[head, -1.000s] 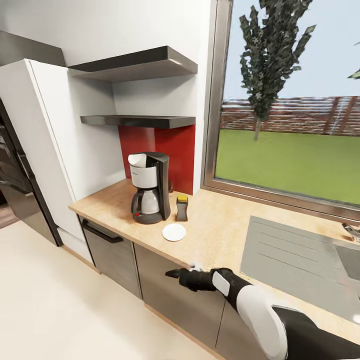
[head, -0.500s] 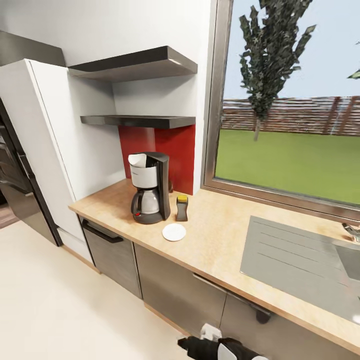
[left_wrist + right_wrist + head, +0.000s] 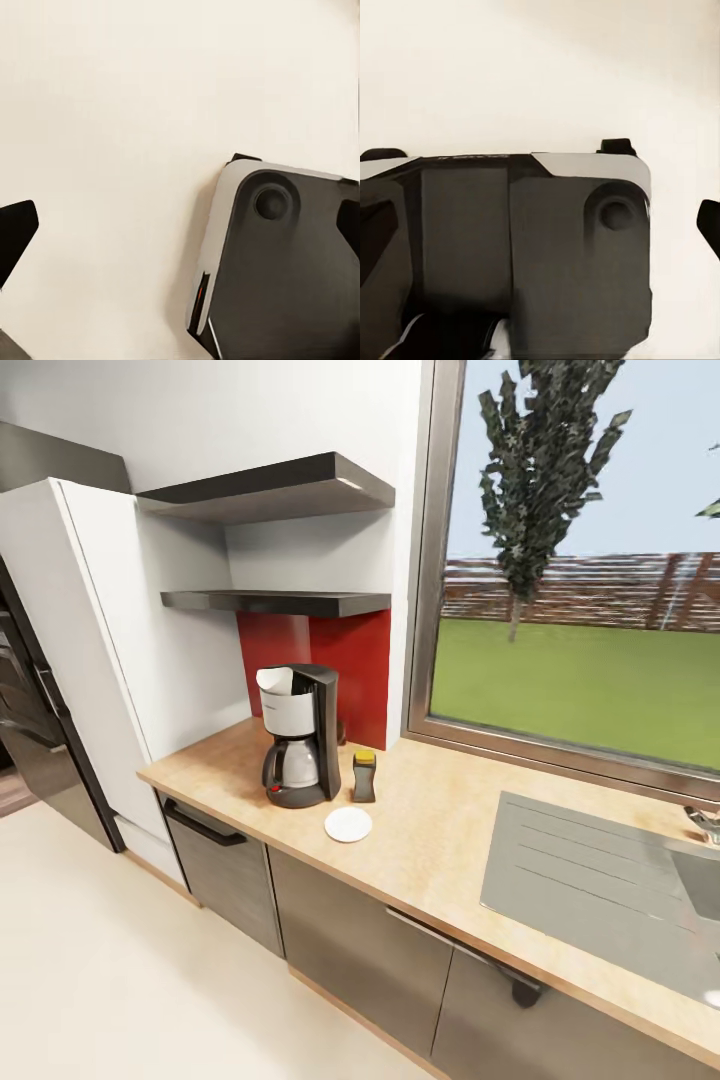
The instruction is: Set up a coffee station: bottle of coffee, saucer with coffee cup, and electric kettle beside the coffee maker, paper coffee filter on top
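You've got a tan wood-grain countertop (image 3: pixel 440 830), a glossy red backsplash (image 3: pixel 355 650), a black-and-white coffee maker (image 3: pixel 298 736), a gold-capped brown bottle (image 3: pixel 364 776), and a white saucer (image 3: pixel 348 824).

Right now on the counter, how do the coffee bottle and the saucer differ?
The bottle of coffee stands upright, dark brown with a golden cap; the saucer lies flat, round and white. The bottle is beside the coffee maker; the saucer sits nearer the counter's front edge. Both rest on the kitchen countertop.
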Motion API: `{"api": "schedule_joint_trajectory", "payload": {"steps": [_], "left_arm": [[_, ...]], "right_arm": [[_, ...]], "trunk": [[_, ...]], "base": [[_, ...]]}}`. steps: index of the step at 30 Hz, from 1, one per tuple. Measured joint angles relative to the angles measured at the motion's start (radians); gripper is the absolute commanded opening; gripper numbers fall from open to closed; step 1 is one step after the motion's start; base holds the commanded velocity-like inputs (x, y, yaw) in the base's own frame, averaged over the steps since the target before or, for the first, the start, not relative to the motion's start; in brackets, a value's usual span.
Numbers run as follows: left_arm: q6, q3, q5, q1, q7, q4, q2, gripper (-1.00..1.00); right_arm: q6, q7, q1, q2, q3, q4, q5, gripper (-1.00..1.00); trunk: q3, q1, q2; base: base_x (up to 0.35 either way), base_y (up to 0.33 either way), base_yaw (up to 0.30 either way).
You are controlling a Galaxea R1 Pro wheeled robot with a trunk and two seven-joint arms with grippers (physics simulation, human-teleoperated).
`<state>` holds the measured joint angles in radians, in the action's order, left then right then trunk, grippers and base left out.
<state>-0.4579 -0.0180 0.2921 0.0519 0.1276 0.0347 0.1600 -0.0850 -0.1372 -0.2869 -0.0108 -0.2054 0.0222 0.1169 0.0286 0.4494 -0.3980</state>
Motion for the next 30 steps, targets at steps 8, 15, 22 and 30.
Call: {"api": "schedule_joint_trajectory", "payload": {"steps": [8,15,22,30], "left_arm": [[0.003,-0.003,-0.018,0.0,-0.067,-0.001,0.0,1.0],[0.003,-0.003,-0.014,0.0,-0.092,0.0,-0.002,1.0],[0.002,-0.004,-0.012,0.0,-0.094,0.001,-0.002,1.0],[0.002,-0.003,-0.011,0.0,-0.092,0.004,-0.005,1.0]], "right_arm": [[0.005,0.005,0.063,0.052,0.0,0.0,0.079,1.0],[0.005,0.005,0.07,0.058,-0.001,0.001,0.082,1.0],[0.006,0.005,0.071,0.05,-0.001,0.002,0.081,1.0],[0.008,0.005,0.071,0.055,-0.002,0.002,0.08,1.0]], "trunk": [[0.0,0.0,0.0],[0.0,0.0,0.0],[0.0,0.0,0.0],[-0.004,0.0,0.0]], "base": [[0.0,0.0,0.0],[0.0,0.0,0.0],[0.0,0.0,0.0],[0.0,0.0,-0.154]]}}
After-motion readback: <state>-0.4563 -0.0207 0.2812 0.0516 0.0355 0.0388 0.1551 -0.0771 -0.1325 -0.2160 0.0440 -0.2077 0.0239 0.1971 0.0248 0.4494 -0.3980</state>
